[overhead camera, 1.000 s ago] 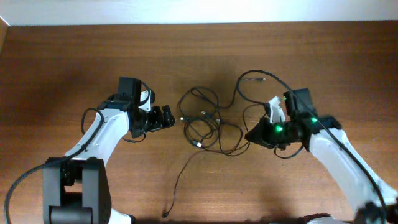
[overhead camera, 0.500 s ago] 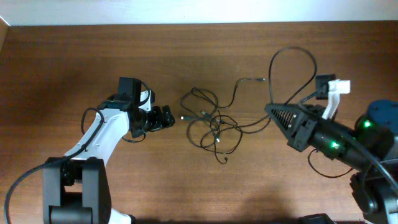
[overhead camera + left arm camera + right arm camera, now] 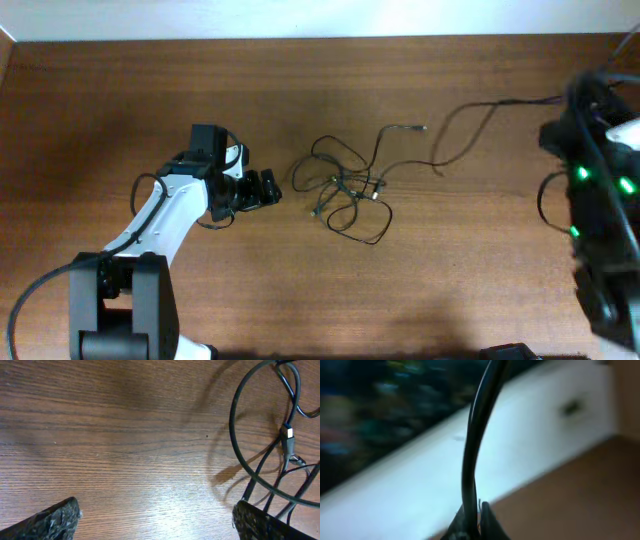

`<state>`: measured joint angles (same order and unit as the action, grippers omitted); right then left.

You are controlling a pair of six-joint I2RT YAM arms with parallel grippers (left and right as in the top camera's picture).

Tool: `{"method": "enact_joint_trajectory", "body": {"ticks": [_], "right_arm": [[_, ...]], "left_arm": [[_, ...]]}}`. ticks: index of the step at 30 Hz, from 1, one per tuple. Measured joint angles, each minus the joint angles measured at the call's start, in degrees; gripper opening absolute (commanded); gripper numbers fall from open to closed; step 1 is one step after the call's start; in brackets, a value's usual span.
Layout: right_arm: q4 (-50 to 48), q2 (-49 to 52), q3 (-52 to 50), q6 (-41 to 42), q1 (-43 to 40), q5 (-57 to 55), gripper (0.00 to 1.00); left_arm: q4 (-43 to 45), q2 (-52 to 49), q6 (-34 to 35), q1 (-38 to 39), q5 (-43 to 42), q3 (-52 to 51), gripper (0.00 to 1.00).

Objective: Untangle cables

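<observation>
**Overhead view.** The cables (image 3: 345, 190) lie as a loose knot of thin black loops near the middle of the wooden surface (image 3: 150, 90). One free end (image 3: 418, 128) reaches out from the knot toward the far edge. My left hand (image 3: 264, 188) sits just left of the knot, apart from it.

**Left wrist view.** The fingertips (image 3: 50, 520) of my left hand stand wide apart with only bare wood between them, so it holds nothing. A large loop curves past the right fingertip, and a silvery plug (image 3: 289, 433) shows on a neighbouring cable.

**Right wrist view.** My right hand (image 3: 472, 527) is pinched closed on a black cord (image 3: 472, 440) that rises from between its fingertips. In the overhead view this hand is blurred at the right border. The cord trails leftward from it toward the knot, and I cannot tell whether it joins the knot.
</observation>
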<state>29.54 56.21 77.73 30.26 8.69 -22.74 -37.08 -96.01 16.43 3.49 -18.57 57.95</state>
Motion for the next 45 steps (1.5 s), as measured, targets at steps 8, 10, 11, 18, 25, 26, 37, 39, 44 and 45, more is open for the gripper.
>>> {"method": "enact_joint_trajectory", "body": {"ticks": [8,10,11,18,25,26,37,39,44,45], "right_arm": [[10.0,24.9,-0.1,0.0,-0.1,-28.8,0.04],[12.2,27.6,-0.1,-0.1,-2.6,-31.6,0.04],[13.2,28.5,-0.1,0.3,-4.2,-32.2,0.04],[15.3,22.1,-0.3,17.7,-30.0,10.3,0.04],[-29.4,17.6,0.0,6.6,-32.2,81.5,0.04],[-29.0,17.1,0.0,5.9,-30.1,86.0,0.04],[-21.9,29.3,-0.2,-5.0,-0.2,71.1,0.04],[-28.9,30.2,-0.3,-2.9,5.4,64.4,0.04],[-55.8,30.1,-0.6,11.9,8.6,57.8,0.04],[-59.4,29.8,-0.5,15.5,7.7,57.4,0.04]], "left_arm": [[0.0,0.0,0.0,0.0,0.0,0.0,0.99],[0.0,0.0,0.0,0.0,0.0,0.0,0.99],[0.0,0.0,0.0,0.0,0.0,0.0,0.99],[0.0,0.0,0.0,0.0,0.0,0.0,0.99],[-0.1,0.0,0.0,0.0,0.0,0.0,0.99],[-0.1,0.0,0.0,0.0,0.0,0.0,0.99],[0.0,0.0,0.0,0.0,0.0,0.0,0.99],[0.0,0.0,0.0,0.0,0.0,0.0,0.99],[0.0,0.0,0.0,0.0,0.0,0.0,0.99],[0.0,0.0,0.0,0.0,0.0,0.0,0.99]]}}
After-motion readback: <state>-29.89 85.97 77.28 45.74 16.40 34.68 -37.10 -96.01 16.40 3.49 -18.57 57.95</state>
